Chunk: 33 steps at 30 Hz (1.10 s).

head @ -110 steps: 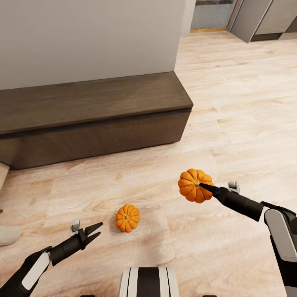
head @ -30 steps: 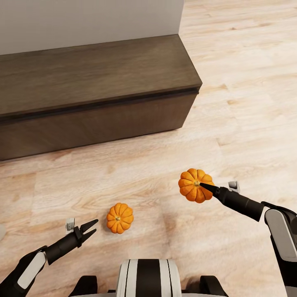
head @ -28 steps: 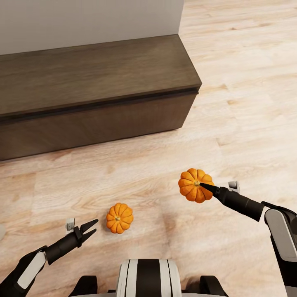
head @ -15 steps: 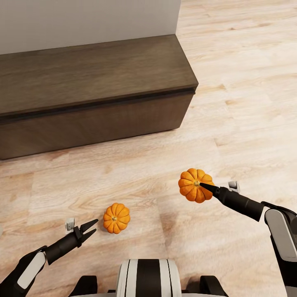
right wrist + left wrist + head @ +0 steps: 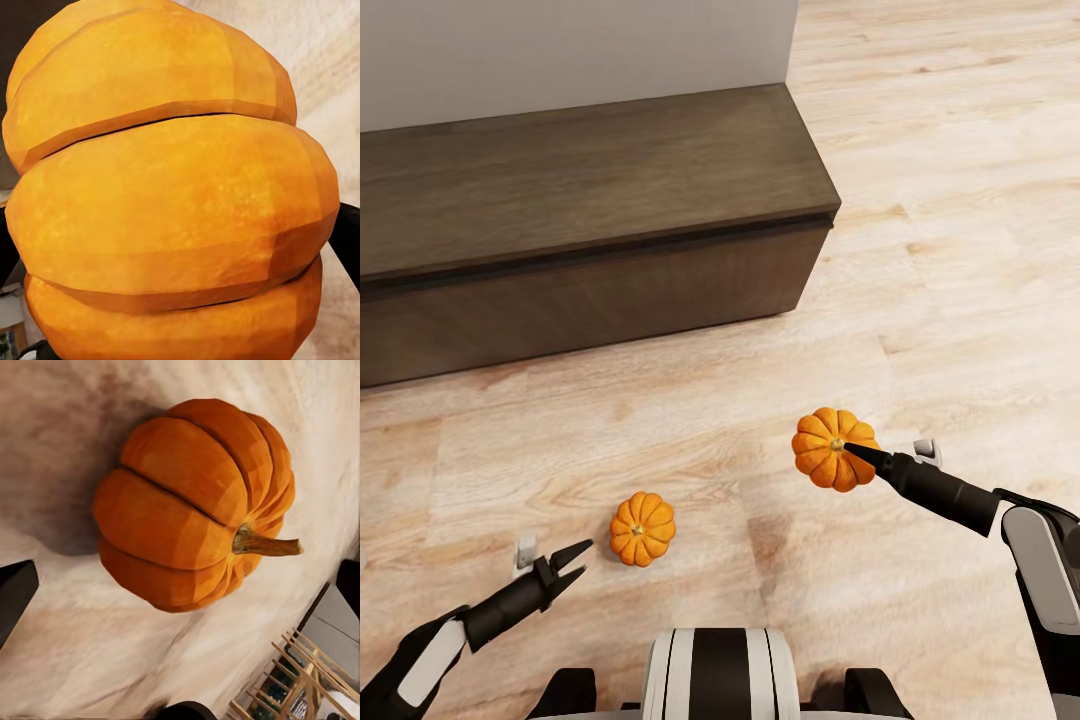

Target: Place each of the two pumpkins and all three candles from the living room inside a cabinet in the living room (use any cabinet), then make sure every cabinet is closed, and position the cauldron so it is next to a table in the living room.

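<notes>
- My right gripper (image 5: 847, 449) is clamped on one pumpkin (image 5: 828, 449), carried clear of the floor (image 5: 960, 250), out from the cabinet's (image 5: 590, 250) right front corner.
- The cabinet front looks closed; no drawer is open.
- Second pumpkin (image 5: 643, 528) sits on the floor, well out in front of the cabinet, stem up.
- My left gripper (image 5: 568, 560) is near that pumpkin, on its left side, fingers spread and empty.
- In the left wrist view the floor pumpkin (image 5: 191, 502) lies straight ahead between the finger lines, not yet touched.
- Left arm is plainly the nearer; right is occupied.
- Judgement: next move is a short reach to the right, toward the pumpkin, then close across the ribs.
</notes>
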### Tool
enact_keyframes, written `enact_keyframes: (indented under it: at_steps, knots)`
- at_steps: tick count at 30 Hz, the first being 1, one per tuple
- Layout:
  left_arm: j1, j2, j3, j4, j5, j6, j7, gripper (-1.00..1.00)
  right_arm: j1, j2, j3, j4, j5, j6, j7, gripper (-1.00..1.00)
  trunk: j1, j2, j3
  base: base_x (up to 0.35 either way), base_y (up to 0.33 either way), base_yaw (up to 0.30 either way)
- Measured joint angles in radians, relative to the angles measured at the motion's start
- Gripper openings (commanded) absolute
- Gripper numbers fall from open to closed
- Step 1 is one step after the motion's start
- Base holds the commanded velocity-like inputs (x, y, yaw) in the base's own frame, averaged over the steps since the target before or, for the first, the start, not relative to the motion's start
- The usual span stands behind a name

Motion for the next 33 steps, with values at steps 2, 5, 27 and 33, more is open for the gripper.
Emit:
enact_keyframes:
  at_steps: [2, 5, 27, 33]
  knots:
    - [0.000, -0.001, 0.003, 0.003, 0.003, -0.004, 0.037, 1.00, 0.000, 0.000, 0.000, 0.000, 0.000, 0.000, 0.004, -1.00, 0.000, 0.000, 0.000, 0.000, 0.000, 0.000]
    - [0.000, -0.003, 0.004, 0.004, 0.006, -0.013, 0.058, 1.00, 0.000, 0.001, 0.000, 0.001, 0.001, 0.000, 0.007, -1.00, 0.000, 0.000, 0.000, 0.000, 0.000, 0.000]
    - [0.000, -0.008, 0.005, 0.005, 0.007, -0.019, 0.069, 1.00, 0.000, 0.001, 0.000, 0.001, 0.001, 0.000, 0.007, -1.00, 0.000, 0.000, 0.000, 0.011, -0.052, 0.000]
    - [0.000, -0.007, 0.006, 0.004, 0.007, -0.019, 0.069, 1.00, 0.000, 0.000, 0.000, 0.001, 0.001, -0.001, 0.008, -1.00, 0.000, 0.000, 0.000, 0.048, -0.058, 0.000]
